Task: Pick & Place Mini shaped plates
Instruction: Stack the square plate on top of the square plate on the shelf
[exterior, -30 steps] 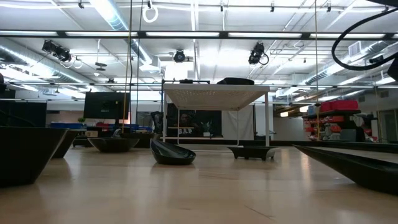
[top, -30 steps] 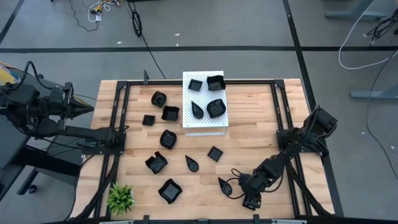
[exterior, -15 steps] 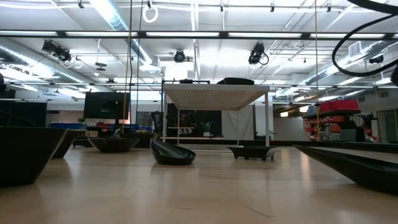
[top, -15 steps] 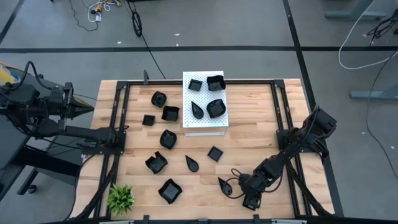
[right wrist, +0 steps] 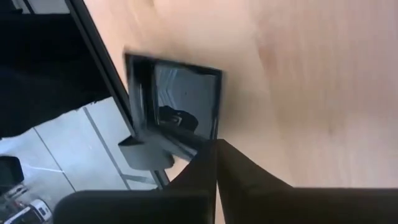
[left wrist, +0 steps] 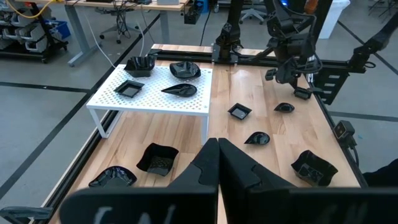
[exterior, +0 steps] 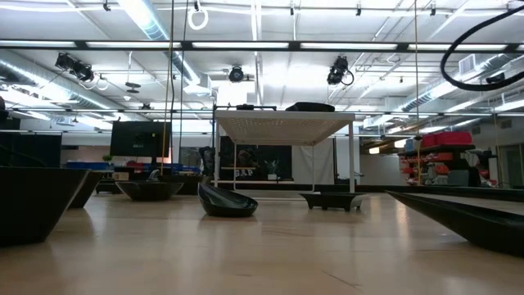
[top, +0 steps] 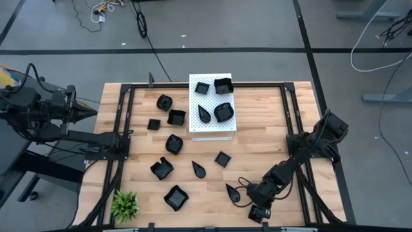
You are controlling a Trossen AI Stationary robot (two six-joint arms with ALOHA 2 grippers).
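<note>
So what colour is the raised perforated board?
White; the board shows best in the left wrist view.

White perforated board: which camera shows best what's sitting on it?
The high view: it looks straight down on the white board, showing all four black plates on it. The left wrist view shows them too, obliquely. The low view sees only its underside and edge; the right wrist view misses it.

Cut off at the low view's edges: a dark dish at left, another dish at right. Blurred in the right wrist view: a square black plate near the table edge.
</note>
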